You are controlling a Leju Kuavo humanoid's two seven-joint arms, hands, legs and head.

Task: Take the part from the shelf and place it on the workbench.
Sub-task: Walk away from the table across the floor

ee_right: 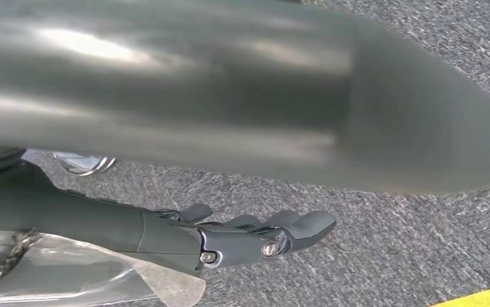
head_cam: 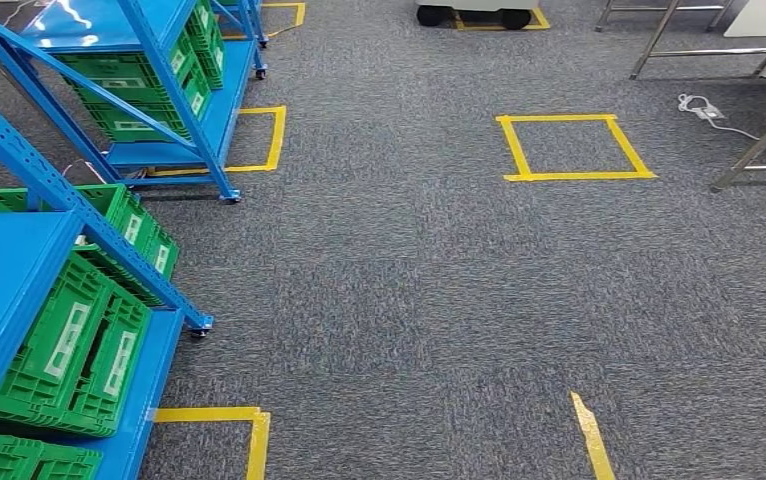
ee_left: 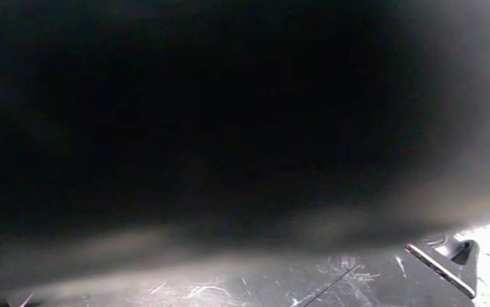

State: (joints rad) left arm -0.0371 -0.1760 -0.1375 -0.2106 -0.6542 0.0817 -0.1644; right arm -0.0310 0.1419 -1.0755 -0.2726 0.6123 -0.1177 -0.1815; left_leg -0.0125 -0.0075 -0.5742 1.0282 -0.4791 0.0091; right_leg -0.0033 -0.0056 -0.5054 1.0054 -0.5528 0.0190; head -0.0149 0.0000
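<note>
Blue shelf [head_cam: 19, 270] at the left edge of the head view, on casters, loaded with green crates [head_cam: 79, 345] on its lower deck. Second blue shelf [head_cam: 159, 80] further along the same side, likewise stocked with crates. Grey carpet [head_cam: 409, 300] across the middle, marked with a closed square of yellow tape [head_cam: 576, 147] and partial tape corners nearer in. Steel table legs [head_cam: 759, 150] at the far right edge; white cable [head_cam: 704, 108] on the floor beside them.

Right hand [ee_right: 255, 238], in the right wrist view: fingers straight and together, hanging over carpet, grasping nothing; crumpled clear plastic [ee_right: 70, 272] lying just beside the wrist, contents not legible.

Left hand: state impossible to tell, left wrist view dark and blurred.

Part: not identifiable anywhere; presumably somewhere on the shelves, possibly within a crate.

Step in hand, by judgement: approach to the shelf, task barely begun. Recommended: turn toward the near shelf, stop square to its long edge and clear of the caster, confirm the part before raising an arm.
</note>
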